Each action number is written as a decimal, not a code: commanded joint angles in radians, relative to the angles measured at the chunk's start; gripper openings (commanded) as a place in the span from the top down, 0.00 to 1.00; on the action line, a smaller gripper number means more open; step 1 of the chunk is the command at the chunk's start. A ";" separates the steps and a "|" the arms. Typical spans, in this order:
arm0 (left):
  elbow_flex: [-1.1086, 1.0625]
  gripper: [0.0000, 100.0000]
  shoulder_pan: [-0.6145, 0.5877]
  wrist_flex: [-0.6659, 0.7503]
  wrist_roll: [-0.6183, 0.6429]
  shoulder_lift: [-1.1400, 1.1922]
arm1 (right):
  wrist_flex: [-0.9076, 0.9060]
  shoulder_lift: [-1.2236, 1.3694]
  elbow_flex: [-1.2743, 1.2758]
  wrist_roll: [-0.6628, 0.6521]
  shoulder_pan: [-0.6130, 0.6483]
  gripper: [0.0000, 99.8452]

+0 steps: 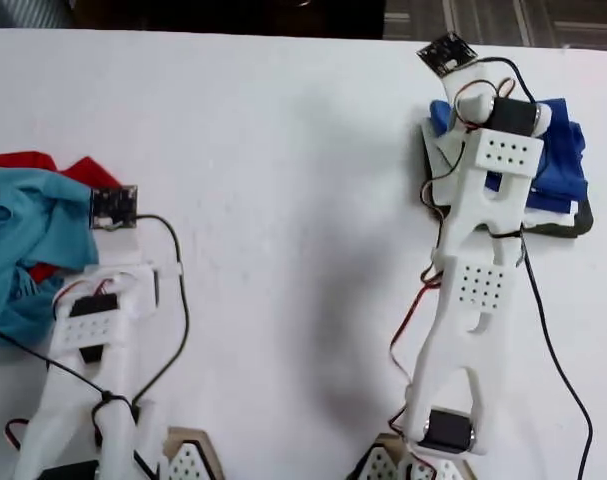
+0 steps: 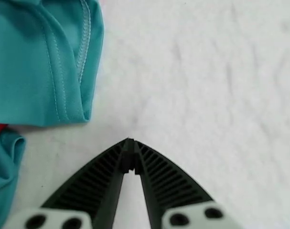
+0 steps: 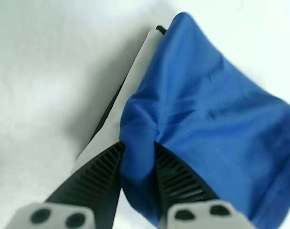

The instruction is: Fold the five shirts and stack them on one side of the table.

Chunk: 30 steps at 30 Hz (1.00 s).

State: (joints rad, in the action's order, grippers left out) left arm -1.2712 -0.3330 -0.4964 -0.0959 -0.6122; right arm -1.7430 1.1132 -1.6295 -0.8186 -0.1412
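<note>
At the right of the table lies a stack of folded shirts, with a blue shirt (image 1: 561, 152) on top of a white shirt (image 1: 445, 155) and a black shirt (image 1: 563, 226). My right gripper (image 3: 137, 164) is shut on a fold of the blue shirt (image 3: 207, 124) over that stack, and its arm (image 1: 483, 260) covers part of the pile. A crumpled teal shirt (image 1: 28, 240) lies over a red shirt (image 1: 23, 162) at the left edge. My left gripper (image 2: 130, 155) is shut on nothing above bare table, just beside the teal shirt (image 2: 39, 62).
The white table (image 1: 283, 180) is bare between the two piles. Cables (image 1: 173, 300) trail from both arms, whose bases stand at the near edge. The table's far edge runs along the top of the high view.
</note>
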 commanded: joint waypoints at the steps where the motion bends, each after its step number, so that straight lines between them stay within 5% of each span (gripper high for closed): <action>1: 0.005 0.97 0.008 0.017 0.002 0.000 | -0.024 -0.105 -0.032 -0.043 -0.019 0.98; 30: 0.008 0.97 0.008 0.017 0.002 0.000 | -0.025 -0.328 0.456 0.046 -0.016 0.98</action>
State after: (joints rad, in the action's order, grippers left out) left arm -1.2712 -0.3330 -0.4964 -0.0959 -0.6122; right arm -1.7461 0.8615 -1.1722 -0.7848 -0.1688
